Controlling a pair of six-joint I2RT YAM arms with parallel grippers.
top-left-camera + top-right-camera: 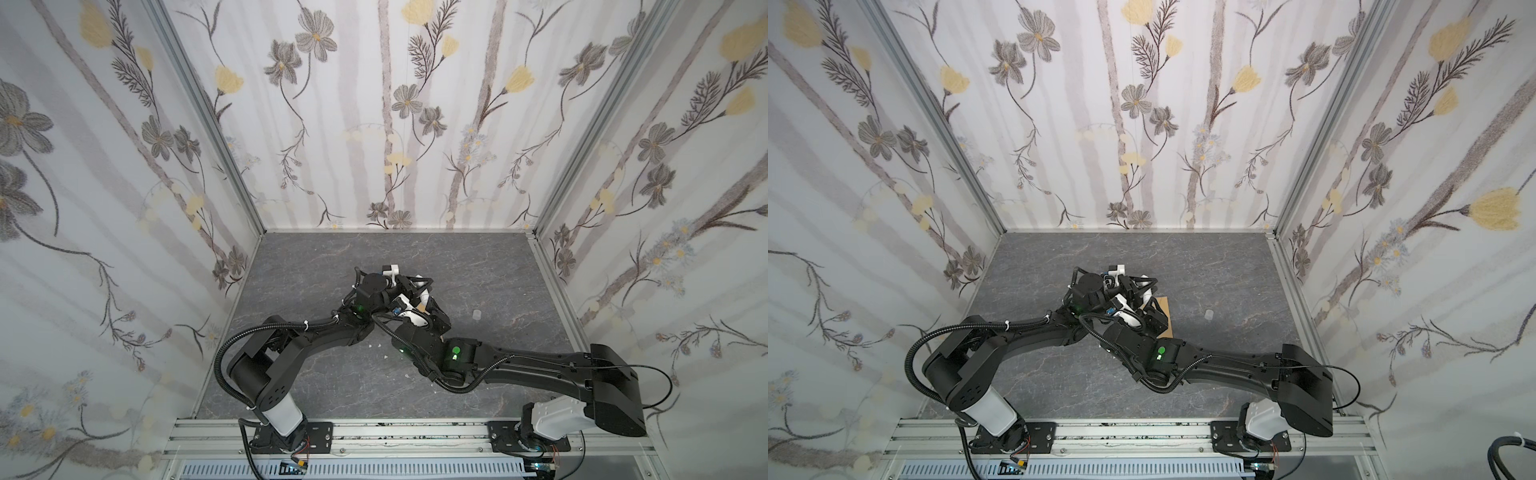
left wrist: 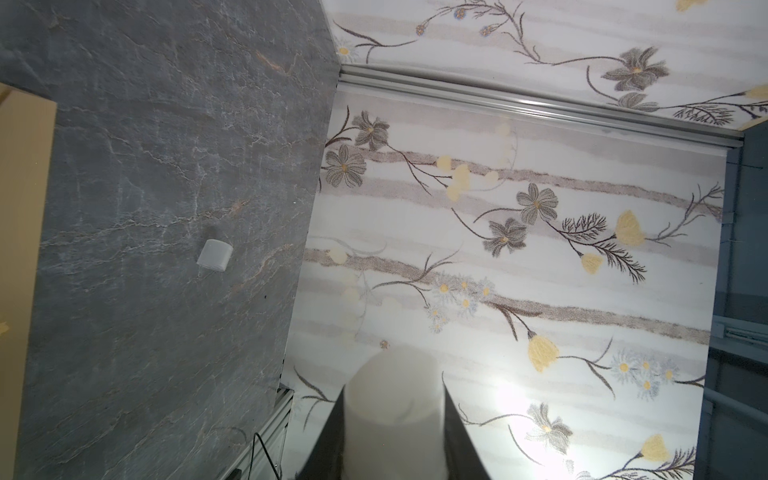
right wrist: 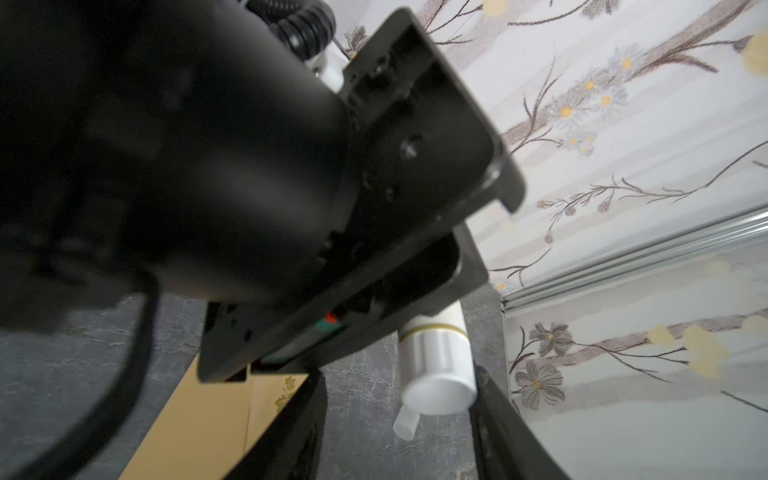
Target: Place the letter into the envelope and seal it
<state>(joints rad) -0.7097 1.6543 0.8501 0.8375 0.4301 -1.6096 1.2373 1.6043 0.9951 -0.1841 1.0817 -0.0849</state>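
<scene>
Grey stone-look surface (image 1: 457,257), boxed in by flowered walls (image 1: 374,104).

Both top views: left arm (image 1: 324,332) and right arm (image 1: 540,365) meet over the middle of the surface, wrists crowded together. A white tube (image 1: 424,291) pokes out among them. The brown envelope (image 1: 1163,309) lies flat on the surface beneath the wrists. It is mostly covered and only its right end shows. A small pale cap (image 1: 477,314) sits alone on the surface to the right, well apart from the arms.

Left wrist view: left hand (image 2: 394,390) pinches the tube, which fills the gap between the two fingers (image 2: 461,432). The tube is blurred, close to the lens. The cap rests on bare surface. One edge of the envelope shows beside it, well apart.

Right wrist view: right hand (image 3: 399,374) is spread, fingers well apart, gripping nothing. The tube, with a gold band round it, hangs between them, close to one finger; cannot tell whether they touch. The body of the left hand fills much of the view. The envelope lies flat on the surface under it, with a yellow flower print near the other finger.
</scene>
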